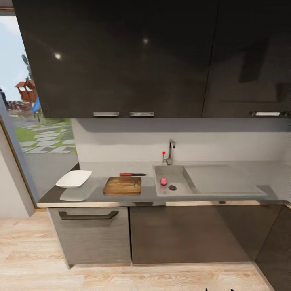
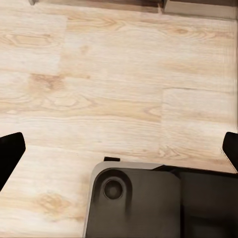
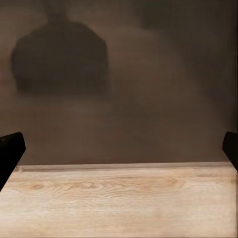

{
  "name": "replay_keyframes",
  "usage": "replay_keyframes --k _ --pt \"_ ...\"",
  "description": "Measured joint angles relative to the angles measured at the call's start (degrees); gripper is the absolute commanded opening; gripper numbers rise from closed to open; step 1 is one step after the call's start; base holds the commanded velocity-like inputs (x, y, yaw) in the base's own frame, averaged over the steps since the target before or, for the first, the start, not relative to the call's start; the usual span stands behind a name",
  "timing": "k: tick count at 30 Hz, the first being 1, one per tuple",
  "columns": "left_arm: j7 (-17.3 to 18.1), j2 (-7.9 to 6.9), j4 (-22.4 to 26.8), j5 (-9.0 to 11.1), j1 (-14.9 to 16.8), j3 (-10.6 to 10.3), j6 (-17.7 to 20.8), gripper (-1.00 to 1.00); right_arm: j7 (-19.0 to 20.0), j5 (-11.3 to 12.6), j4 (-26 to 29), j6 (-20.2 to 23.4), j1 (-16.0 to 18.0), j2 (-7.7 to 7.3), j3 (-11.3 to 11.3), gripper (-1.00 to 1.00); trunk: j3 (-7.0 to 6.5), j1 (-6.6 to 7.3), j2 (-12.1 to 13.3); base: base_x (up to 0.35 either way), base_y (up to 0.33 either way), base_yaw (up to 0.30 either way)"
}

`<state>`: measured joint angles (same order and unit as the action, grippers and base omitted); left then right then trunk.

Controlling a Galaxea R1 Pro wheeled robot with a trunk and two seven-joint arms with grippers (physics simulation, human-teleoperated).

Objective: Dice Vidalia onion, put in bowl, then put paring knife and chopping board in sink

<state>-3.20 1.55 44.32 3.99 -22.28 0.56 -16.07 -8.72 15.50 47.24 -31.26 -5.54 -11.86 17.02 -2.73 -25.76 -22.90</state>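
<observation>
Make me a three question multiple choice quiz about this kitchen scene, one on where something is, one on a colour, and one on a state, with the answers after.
1. Where does the Vidalia onion lie?
A. on the chopping board
B. in the sink
C. in the bowl

2. What colour is the paring knife's handle?
A. red
B. green
C. white

3. What state is the onion in?
A. diced into bits
B. halved
C. whole

Answers:
1. B: in the head view the pinkish ball sits in the sink basin, next to the drain.
2. A: the paring knife lies on the countertop behind the chopping board, its red handle pointing toward the bowl.
3. C: it is one round ball, and both board and bowl hold no pieces.
</observation>
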Motion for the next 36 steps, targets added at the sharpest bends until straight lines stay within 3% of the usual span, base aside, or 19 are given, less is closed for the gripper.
replay_keyframes --k 30,36 --pt "0.0 0.00 0.0 0.0 0.0 0.0 0.1 1.00 -0.1 0.0 -0.1 0.0 0.0 0.79 0.0 1.00 0.00 0.00 0.0 0.000 -0.305 0.014" --pt "-0.1 -0.11 1.4 -0.1 0.0 0.0 0.1 1.00 -0.1 0.0 -0.1 0.0 0.0 0.79 0.0 1.00 0.00 0.00 0.0 0.000 -0.073 0.000"
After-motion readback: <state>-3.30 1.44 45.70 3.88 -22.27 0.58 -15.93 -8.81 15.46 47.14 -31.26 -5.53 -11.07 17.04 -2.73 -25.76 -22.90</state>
